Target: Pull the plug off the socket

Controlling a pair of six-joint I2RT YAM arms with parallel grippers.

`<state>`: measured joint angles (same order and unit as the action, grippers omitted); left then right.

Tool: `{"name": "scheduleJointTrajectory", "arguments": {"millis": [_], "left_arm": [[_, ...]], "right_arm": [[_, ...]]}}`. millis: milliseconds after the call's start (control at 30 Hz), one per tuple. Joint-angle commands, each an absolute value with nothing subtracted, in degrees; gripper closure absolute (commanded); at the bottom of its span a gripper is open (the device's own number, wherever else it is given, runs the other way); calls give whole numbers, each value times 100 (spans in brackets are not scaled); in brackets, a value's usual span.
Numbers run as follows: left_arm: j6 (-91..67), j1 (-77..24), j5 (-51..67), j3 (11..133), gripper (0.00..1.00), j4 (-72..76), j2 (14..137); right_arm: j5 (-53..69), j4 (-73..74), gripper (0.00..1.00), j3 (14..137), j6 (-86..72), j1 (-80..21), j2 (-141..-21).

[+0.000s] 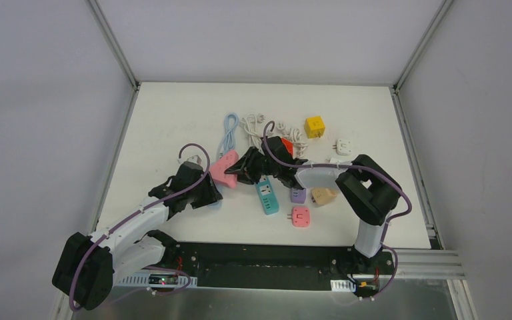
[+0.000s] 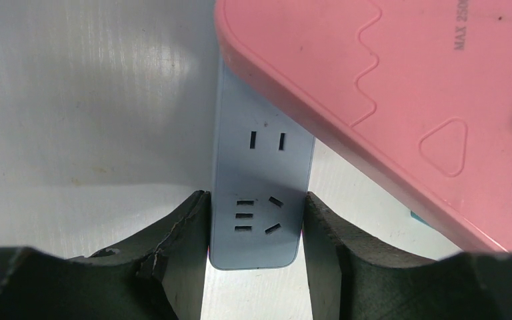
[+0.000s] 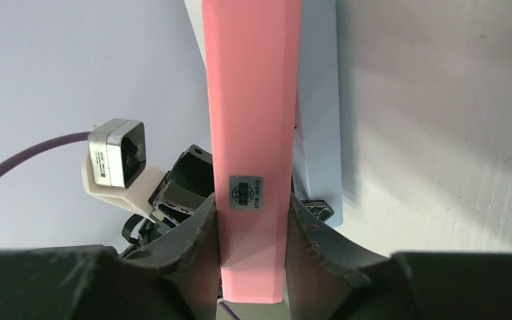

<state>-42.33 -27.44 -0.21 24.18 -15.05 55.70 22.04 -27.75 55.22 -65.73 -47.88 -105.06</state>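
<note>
Both grippers clamped; pink socket block (image 1: 224, 168) overlaps pale blue strip (image 2: 261, 167), just left of centre in the top view.
Left gripper (image 2: 256, 223) grips the pale blue strip's end, pads on both sides. Right gripper (image 3: 253, 223) pinches the pink socket block edgewise; its face is glossy and marked "MAX", with a grey label on the edge.

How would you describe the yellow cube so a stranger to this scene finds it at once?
Start at the white table and look to its far half, right of centre. Just right of the tangled white cables sits the yellow cube, left of a white square adapter. It is the only yellow item.
</note>
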Motion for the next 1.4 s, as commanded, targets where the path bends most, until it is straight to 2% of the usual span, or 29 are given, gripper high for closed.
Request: {"name": "scheduleJointTrajectory", "arguments": {"millis": [0, 533, 700, 867, 1300, 1367], "left_arm": [[-4236, -2716, -441, 2307, 81, -2206, 5551], [-4219, -2718, -465, 2355, 81, -2241, 5563], [-4219, -2716, -465, 2360, 81, -2258, 5551], [-4216, -2718, -476, 2334, 81, -2259, 5519], [-4218, -2720, -453, 2312, 82, -2188, 5541], [-4217, -2716, -441, 2317, 81, -2201, 5522]], "right_arm": [[2036, -2864, 100, 5906, -7018, -4540, -10263], [1774, -3208, 100, 5610, -5564, -4762, -9928], [1476, -2343, 100, 5965, -6230, -4670, -10110], [1578, -3077, 100, 5772, -7084, -4622, -10068], [1550, -3332, 100, 5644, -6124, -4664, -9780], [1133, -3156, 100, 5626, -5868, -4659, -9679]]}}
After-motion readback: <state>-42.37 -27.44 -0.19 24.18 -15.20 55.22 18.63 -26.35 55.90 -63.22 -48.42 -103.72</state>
